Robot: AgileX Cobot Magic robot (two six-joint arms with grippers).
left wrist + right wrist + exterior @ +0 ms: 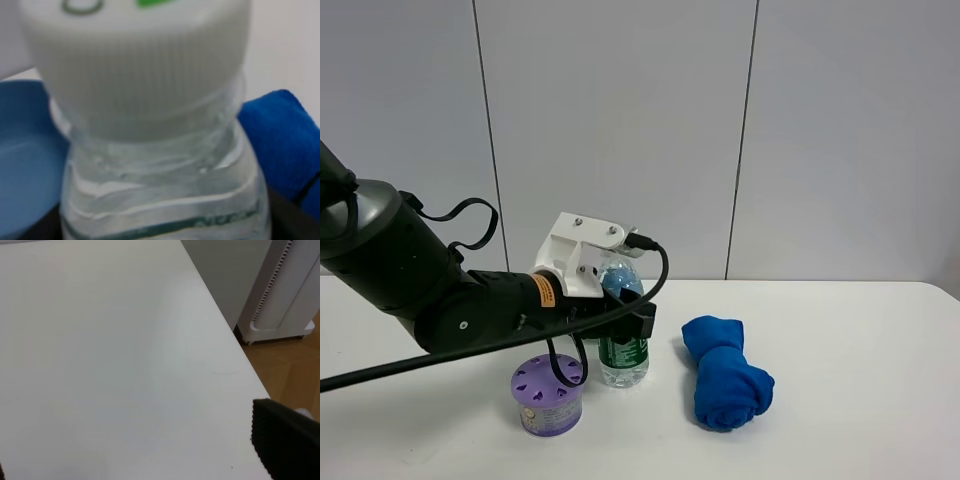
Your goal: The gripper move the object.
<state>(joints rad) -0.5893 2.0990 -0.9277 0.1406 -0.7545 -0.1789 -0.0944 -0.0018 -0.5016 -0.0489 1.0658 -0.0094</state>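
The clear water bottle (623,352) with a green label stands upright on the white table (850,440) between the purple container and the blue cloth. My left gripper (623,318), black jaws on a white housing, reaches in from the left and its jaws sit against both sides of the bottle. In the left wrist view the bottle's white cap and neck (145,100) fill the picture, with black jaw edges at both lower corners. My right gripper (127,440) is out of the high view; it hangs open and empty over bare table near the table's edge.
A purple round container (548,393) stands just front-left of the bottle. A rolled blue cloth (725,372) lies to its right, also in the left wrist view (282,137). A blue bowl-like shape (25,165) shows behind the bottle. A white appliance (285,290) stands on the floor.
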